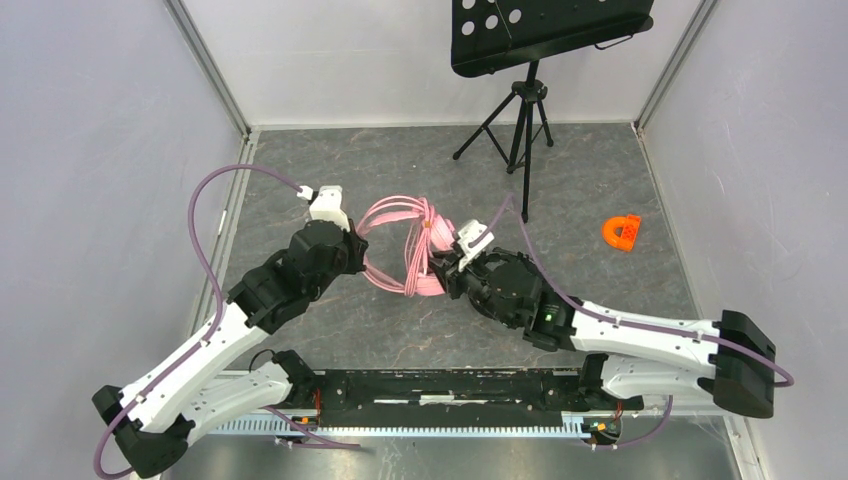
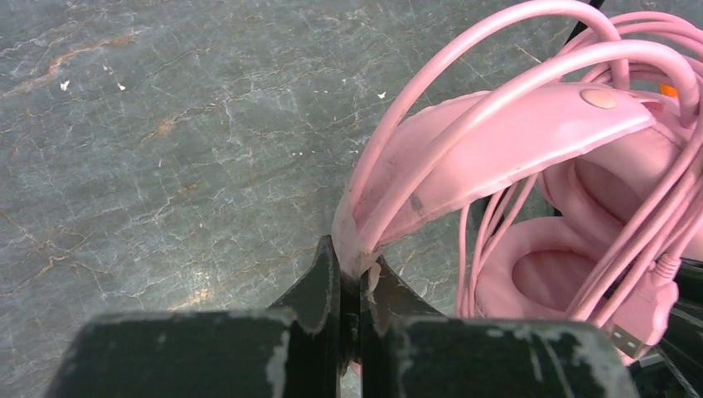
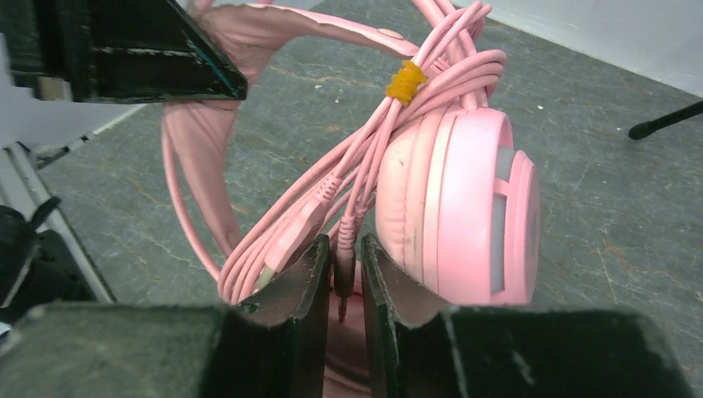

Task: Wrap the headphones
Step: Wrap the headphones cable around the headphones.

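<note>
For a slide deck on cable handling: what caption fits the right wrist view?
Right gripper is at the pink cable beside the pink headset's earcup, coils bound by a yellow tie.

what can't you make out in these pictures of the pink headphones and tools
- top view: the orange piece, too small to identify
- right wrist view: whether the right tool grips the cable plug or flanks it; its fingers hide the contact
- left wrist view: the pink headphones ear cups, cut off by the right edge

tabletop (image 1: 400, 330): grey marbled | walls (image 1: 90, 150): pale | rear: black stand (image 1: 560, 30), apparently music
</note>
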